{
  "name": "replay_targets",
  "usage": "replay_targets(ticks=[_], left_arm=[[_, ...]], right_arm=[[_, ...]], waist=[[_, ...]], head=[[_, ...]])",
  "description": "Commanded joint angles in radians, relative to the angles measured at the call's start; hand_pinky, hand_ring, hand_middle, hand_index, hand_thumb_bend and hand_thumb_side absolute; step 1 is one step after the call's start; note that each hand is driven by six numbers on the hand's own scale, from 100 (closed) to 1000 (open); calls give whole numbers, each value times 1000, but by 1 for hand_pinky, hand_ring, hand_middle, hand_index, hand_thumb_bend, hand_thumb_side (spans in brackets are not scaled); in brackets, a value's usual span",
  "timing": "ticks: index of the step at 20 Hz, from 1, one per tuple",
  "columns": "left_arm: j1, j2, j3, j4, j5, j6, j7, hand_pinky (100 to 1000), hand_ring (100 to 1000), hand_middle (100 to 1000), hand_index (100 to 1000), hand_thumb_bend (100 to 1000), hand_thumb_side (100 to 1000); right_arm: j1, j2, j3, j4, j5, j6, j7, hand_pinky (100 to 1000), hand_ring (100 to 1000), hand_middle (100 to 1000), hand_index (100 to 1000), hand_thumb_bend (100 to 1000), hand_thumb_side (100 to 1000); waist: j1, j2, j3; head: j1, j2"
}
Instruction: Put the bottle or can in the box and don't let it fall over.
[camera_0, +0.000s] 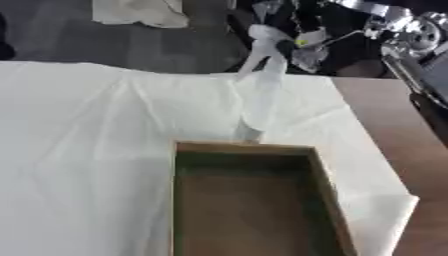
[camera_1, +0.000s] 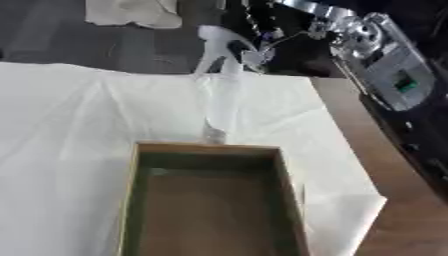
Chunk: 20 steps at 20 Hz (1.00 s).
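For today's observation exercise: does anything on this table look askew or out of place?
Yes. The white cloth lies rumpled and crooked, leaving bare table on the right. The right hand holds a clear bottle upright, its bottom just behind the box.

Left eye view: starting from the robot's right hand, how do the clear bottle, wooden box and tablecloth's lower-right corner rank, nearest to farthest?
1. clear bottle, hanging from the right hand, top centre.
2. wooden box, below the bottle.
3. tablecloth corner, lower right.

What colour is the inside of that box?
Brown floor, greenish walls on the box; clearest in the left eye view.
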Motion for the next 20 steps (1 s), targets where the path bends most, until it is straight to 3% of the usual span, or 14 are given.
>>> replay_targets(ticks=[1, 10, 20], left_arm=[[-8, 14, 8, -13, 1, -2, -1, 806, 846, 817, 809, 270, 1000], [-10, 14, 10, -13, 1, -3, 1, 807, 846, 816, 809, 269, 1000], [-11, 14, 10, -11, 2, -2, 1, 808, 846, 817, 805, 269, 1000]], right_arm=[[-8, -37, -8, -19, -5, 0, 1, 610, 546, 523, 685, 151, 100], [1, -39, -6, -27, 9, 5, 20, 628, 578, 548, 715, 209, 100], [6, -39, -9, -32, 9, 9, 18, 636, 547, 525, 698, 169, 100]], waist=[[3, -19, 2], [-3, -18, 1], [-9, -18, 3]], head=[[-3, -11], [-4, -11], [-4, -9]])
